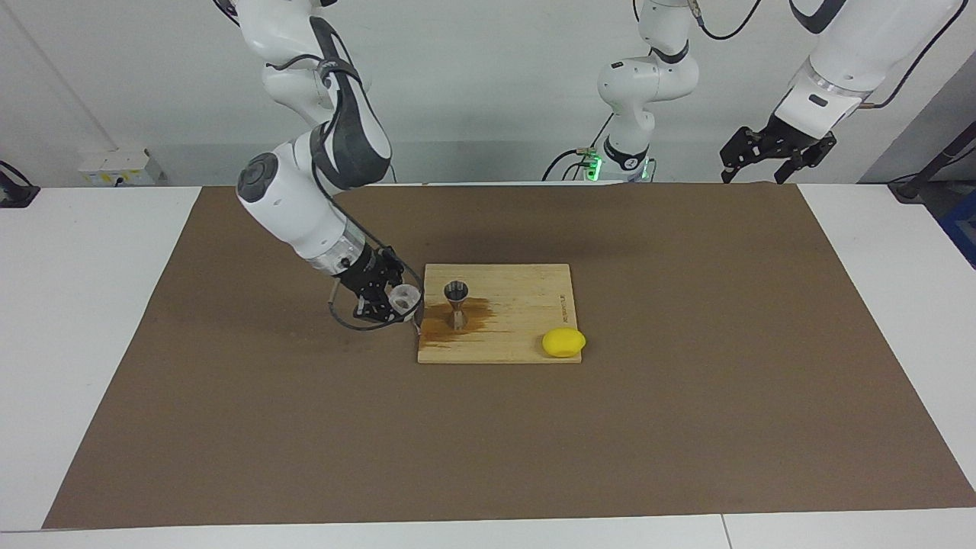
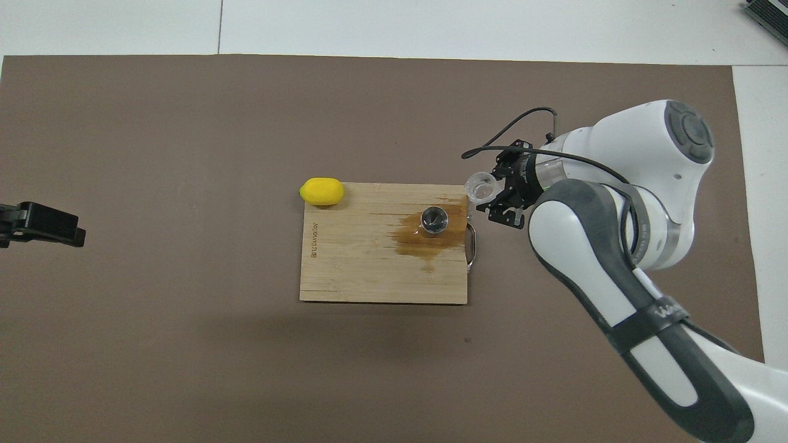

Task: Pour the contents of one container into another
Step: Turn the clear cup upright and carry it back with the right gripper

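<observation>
Right gripper (image 1: 385,299) clamped on clear cup (image 1: 404,298), tilted beside the board (image 1: 526,345).
Risk: dribble onto mat (image 1: 229,427), or clipping the jigger (image 1: 456,303); left gripper (image 1: 770,152) waits, apart.

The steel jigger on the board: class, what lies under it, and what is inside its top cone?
The steel jigger stands upright on the wooden board, in a brown wet stain. Its top cone looks dark; whether it holds liquid cannot be told.
</observation>
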Tool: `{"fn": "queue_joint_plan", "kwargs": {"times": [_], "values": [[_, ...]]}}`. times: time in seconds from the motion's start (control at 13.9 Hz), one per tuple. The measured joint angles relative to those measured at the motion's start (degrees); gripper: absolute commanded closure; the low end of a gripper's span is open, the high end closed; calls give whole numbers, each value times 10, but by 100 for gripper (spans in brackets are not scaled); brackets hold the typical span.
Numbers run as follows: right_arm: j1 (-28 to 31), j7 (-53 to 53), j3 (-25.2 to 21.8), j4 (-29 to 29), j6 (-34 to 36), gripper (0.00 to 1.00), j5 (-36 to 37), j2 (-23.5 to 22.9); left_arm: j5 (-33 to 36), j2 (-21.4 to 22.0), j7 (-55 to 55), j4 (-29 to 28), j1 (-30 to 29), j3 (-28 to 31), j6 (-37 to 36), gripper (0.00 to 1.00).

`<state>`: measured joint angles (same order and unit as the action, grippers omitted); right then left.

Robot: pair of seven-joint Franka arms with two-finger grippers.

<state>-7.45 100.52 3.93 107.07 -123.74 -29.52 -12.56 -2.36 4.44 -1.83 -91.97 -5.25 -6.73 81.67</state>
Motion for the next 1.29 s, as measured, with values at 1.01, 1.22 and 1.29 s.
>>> {"fn": "queue_joint_plan", "kwargs": {"times": [1.01, 1.22, 1.29], "values": [[161, -276, 0, 83, 12, 100, -96, 4, 0, 0, 0, 0, 0, 0, -1, 0], [192, -360, 0, 96, 23, 100, -97, 2, 0, 0, 0, 0, 0, 0, -1, 0], [201, -384, 0, 99, 27, 100, -97, 0, 0, 0, 0, 0, 0, 0, -1, 0]]}}
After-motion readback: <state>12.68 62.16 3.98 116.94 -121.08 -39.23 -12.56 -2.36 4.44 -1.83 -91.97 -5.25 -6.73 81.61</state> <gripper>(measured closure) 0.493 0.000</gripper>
